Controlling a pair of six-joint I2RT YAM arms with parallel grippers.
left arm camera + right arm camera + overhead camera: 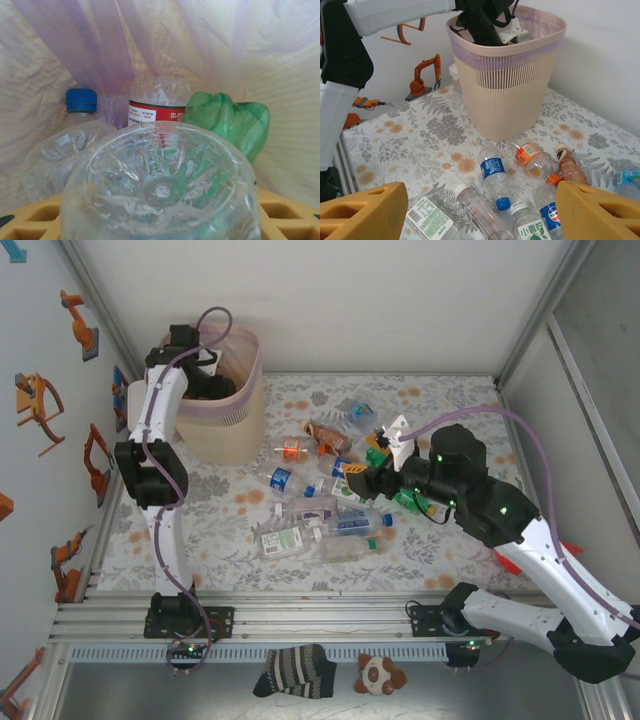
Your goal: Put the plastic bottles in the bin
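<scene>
Nearest me, the right gripper is hovering over the heap of plastic bottles on the flowered table. Its yellow fingers are standing well apart, and nothing is sitting between them. Straight below, a blue-labelled bottle is lying on its side. An orange-capped bottle and a brown bottle are lying just beyond it, and more are crowding in, some touching.

I'm judging these as featherweight. They are empty and mostly uncrushed, with thin walls that give under a squeeze and spring back. The plastic is slick too, so a pinch out near a rounded end could squirt one away. The better hold looks to be across the middle of the body, over the label, or up at the stiffer shoulder under the cap. Because the heap is tight, a loner at the edge looks like the cleaner pick.

Further back on the left, the beige bin is standing at the far corner of the table. The left arm is reaching down into it. Inside, the left gripper is about half spread around a clear bottle. The bottle's base is facing the wrist and its sides are filling the gap between both fingers, so I'm reading that as a hold.

Beyond it, three bottles are already resting against the pink bag. They are a blue-capped bottle, a red-labelled bottle and a crumpled green bottle. Most of the job is waiting on the table.
</scene>
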